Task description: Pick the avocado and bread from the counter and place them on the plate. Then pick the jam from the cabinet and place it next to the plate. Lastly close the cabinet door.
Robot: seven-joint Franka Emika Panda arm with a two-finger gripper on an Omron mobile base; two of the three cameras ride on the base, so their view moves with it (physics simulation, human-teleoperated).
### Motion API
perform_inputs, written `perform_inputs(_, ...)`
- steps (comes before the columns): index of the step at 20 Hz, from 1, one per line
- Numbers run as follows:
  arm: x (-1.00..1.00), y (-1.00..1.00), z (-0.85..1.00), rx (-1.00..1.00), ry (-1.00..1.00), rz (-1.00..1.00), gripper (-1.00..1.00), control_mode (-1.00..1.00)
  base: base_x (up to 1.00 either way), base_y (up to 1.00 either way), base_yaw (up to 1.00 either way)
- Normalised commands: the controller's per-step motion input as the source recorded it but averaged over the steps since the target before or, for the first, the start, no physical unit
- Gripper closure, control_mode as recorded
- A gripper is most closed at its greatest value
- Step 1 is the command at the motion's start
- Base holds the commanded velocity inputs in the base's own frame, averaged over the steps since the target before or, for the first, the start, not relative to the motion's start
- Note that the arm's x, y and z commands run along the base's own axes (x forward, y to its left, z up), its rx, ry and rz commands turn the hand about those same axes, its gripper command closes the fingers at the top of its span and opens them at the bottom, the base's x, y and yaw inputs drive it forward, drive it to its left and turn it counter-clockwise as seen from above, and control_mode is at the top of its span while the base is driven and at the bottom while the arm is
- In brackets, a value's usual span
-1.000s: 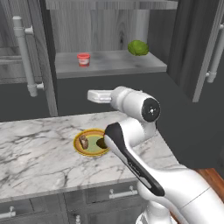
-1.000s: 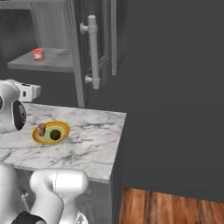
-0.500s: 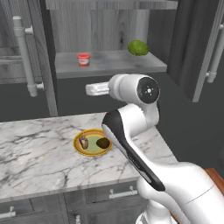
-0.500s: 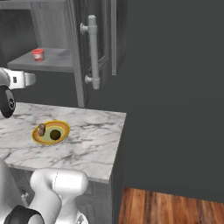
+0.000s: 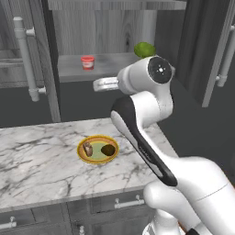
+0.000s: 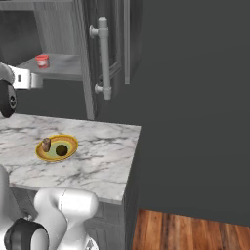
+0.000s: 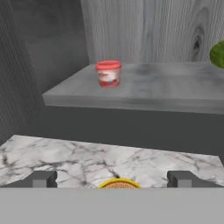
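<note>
On the shelf of the cabinet, the jam was seen at eleven o'clock of the gripper, which was held wide open and empty.

Your arm is glossy white, built of thick rounded segments with black bands at the joints. You can see a round dark grey cap with a small pale centre on the upper joint. The fingertips are small, blocky and dark grey.
</note>
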Motion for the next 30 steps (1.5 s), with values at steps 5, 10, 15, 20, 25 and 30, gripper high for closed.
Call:
perform_inputs(5,0.0,-0.02,0.28,-0.02,0.04,0.0,-1.0,-1.0,0.0,0.0,0.0)
perform_inputs(10,0.03,0.0,0.07,-0.03,0.04,0.0,-1.0,-1.0,0.0,0.0,0.0)
perform_inputs(15,0.29,0.0,0.0,0.0,0.0,0.0,-1.0,-1.0,0.0,0.0,0.0)
perform_inputs(20,0.4,0.0,0.0,0.0,0.02,0.0,-1.0,-1.0,0.0,0.0,0.0)
perform_inputs(25,0.43,0.0,0.0,0.0,0.02,0.0,-1.0,-1.0,0.0,0.0,0.0)
perform_inputs(30,0.42,0.09,0.0,0.0,0.03,0.0,-1.0,-1.0,0.0,0.0,0.0)
